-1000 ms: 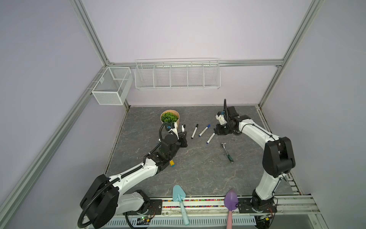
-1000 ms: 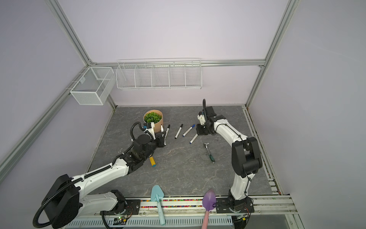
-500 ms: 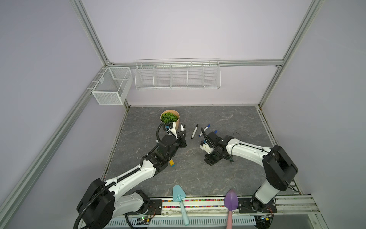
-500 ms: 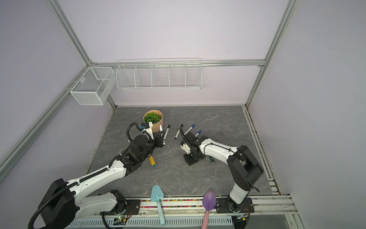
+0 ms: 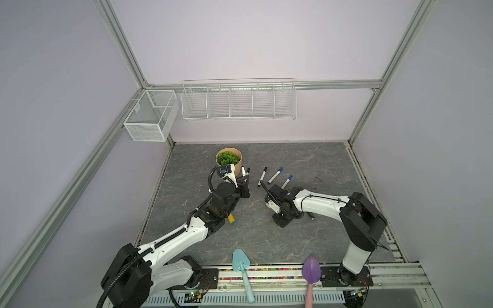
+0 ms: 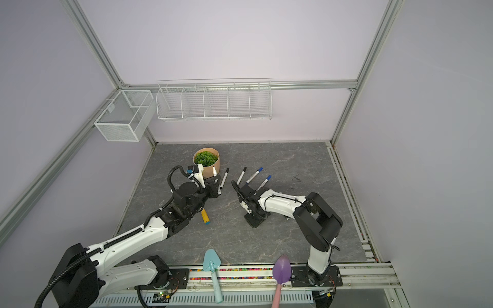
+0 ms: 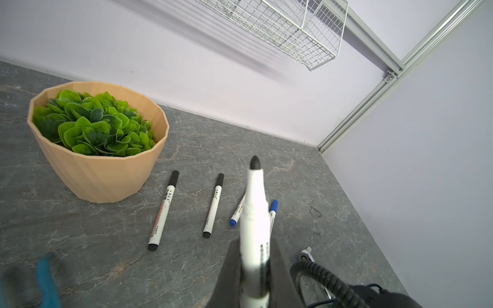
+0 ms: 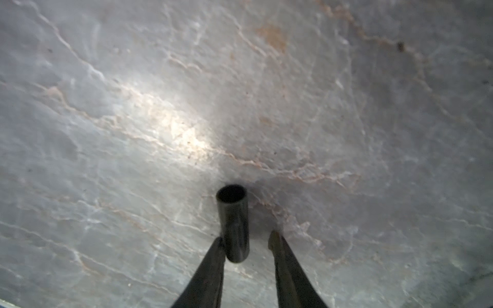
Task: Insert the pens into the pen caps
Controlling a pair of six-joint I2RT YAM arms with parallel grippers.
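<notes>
One grey marbled table [image 5: 314,160] carries everything noted here. Your left arm [image 5: 176,240] reaches from the near left toward the far middle. Your right arm [image 5: 320,204] folds in from the right to the table's middle, wrist turned downward. The tan plant pot [image 7: 106,176] stands far and left of centre, just beyond the left arm's tip.

Left gripper [image 7: 254,240]: clamped on the barrel of the uncapped pen [image 7: 254,202]. You will find that pen raised off the table, just right of the pot, its bare black tip pointing up and away.

Four capped pens lie flat on the table, side by side and apart, between the pot and the right arm. They are the left black-capped pen [image 6: 224,178], just beside the left gripper, the right black-capped pen [image 6: 241,176], the far blue-capped pen [image 6: 254,175] and the near blue-capped pen [image 6: 264,182], just beyond the right wrist.

Right gripper [image 8: 246,236]: jaws narrowly apart, close above the table. The black cap [image 8: 233,224] sits between them, open mouth facing up toward the wrist camera. It touches one finger [image 8: 210,264], and a clear gap separates it from the other. You cannot confirm from the wrist view whether the cap rests on the table, and in both top views the gripper hides it.
</notes>
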